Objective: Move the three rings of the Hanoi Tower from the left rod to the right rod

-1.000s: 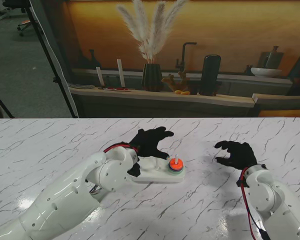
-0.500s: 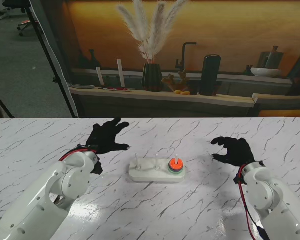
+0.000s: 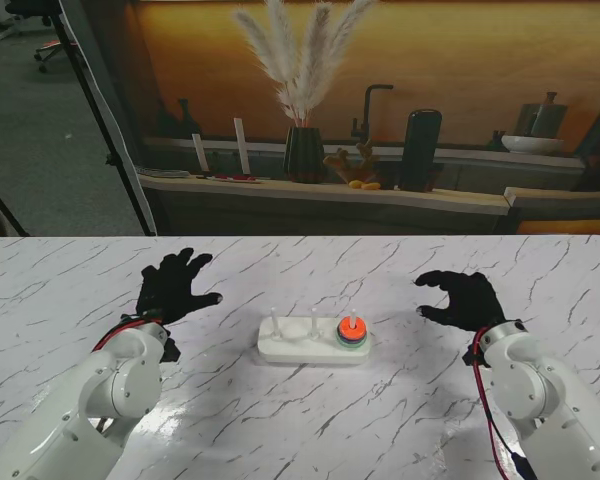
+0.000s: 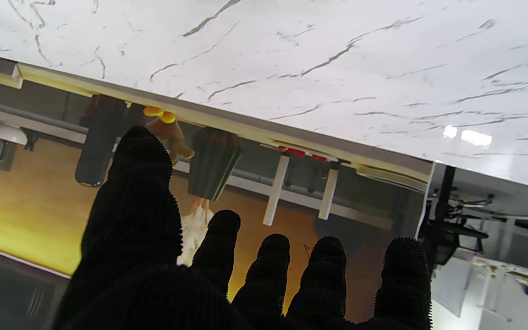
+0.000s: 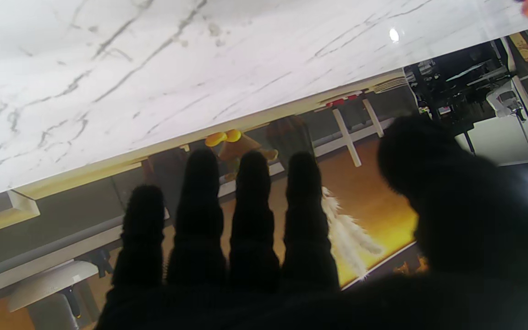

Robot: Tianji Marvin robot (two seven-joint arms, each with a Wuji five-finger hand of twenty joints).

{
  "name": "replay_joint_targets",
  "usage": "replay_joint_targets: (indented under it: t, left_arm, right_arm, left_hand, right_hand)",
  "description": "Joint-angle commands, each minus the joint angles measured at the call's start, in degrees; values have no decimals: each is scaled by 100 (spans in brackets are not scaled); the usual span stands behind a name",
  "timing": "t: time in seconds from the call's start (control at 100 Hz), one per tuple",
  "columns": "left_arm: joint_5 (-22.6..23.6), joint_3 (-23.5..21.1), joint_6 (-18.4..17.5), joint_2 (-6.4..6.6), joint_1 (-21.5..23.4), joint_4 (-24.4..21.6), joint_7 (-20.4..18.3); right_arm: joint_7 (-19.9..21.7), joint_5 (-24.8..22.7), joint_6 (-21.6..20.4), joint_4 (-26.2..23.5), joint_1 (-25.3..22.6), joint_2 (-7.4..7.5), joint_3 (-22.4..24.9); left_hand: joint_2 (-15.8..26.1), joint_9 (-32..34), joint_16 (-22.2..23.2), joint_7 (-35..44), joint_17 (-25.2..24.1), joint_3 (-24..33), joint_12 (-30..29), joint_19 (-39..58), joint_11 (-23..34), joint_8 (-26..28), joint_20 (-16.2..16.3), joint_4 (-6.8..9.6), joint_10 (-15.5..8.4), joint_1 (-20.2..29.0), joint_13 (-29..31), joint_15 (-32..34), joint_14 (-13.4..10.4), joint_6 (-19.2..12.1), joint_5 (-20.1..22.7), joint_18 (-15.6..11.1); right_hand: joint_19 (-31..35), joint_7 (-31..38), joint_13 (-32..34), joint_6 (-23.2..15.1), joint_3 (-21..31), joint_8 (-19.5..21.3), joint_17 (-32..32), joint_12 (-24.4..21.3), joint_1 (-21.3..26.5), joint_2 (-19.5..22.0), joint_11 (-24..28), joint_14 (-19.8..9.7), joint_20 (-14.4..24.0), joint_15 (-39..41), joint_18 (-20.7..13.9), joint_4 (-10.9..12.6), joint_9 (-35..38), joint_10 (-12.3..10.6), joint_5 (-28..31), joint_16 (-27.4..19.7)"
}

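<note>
Both hands wear black gloves. Since half a second ago my left hand (image 3: 172, 287) has drawn back toward the left of the frame, farther from the white plastic tower base (image 3: 313, 341); it now hovers with fingers (image 4: 268, 270) fanned wide, gripping nothing. My right hand (image 3: 460, 299) has barely shifted at centre right, palm down, fingers (image 5: 252, 215) loosely curled and apart, also empty. Between them, at frame centre, the base sits on the white marble-patterned table (image 3: 400, 420), with the stacked orange, dark blue and teal rings (image 3: 351, 333) on its right rod, the other rods bare. Beyond, a dark vase of pampas grass (image 3: 303, 150) stands against an orange wall.
</note>
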Motion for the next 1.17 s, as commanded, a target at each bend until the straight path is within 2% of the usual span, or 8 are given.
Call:
replay_joint_targets:
  t: [0.0,0.4,1.16]
  left_arm:
    - [14,-22,-42,-24,91,41,-76]
    - [59,-83,49,-41,152,19,38]
    - [24,-55,29,-37,146,131,24]
  right_arm:
    - [58,30,-14,-122,-99,-40,2]
    - [146,37,-14,-299,-180,-34,60]
    - [155,15,-25,-171,-87,-24,-126]
  left_hand:
    - [134,-91,-69,-65,-123,-105,-84,-250,-110,-111,-105,-92,-98,-95,-122,-106,-126,-158,-9,-107]
    - [188,-129,-103,-55,-154,-103,-128,-410,-96,-140,-136,-87,-82,-156,-158,-123,-87,-157,3,-57]
    - [227,-119,-82,-30,-156,-103,-135,-500,-98,-143,-46,-87,-40,-152,-156,-114,-69,-146,31,-10]
  right_hand:
    - [-119,-93,-13,-210,-19,-61,-19,-134,-140,-6,-134,-164,-138,-182,1739,237,42,-175,-54,-151]
    - [-142,-98,-37,-199,-96,-88,-57,-251,-161,34,-206,-106,-305,-256,1744,263,60,-109,-51,-226]
    - [-58,-62,-34,-176,-49,-59,-63,-236,-141,66,-161,-89,-371,-205,1751,262,59,-78,2,-186]
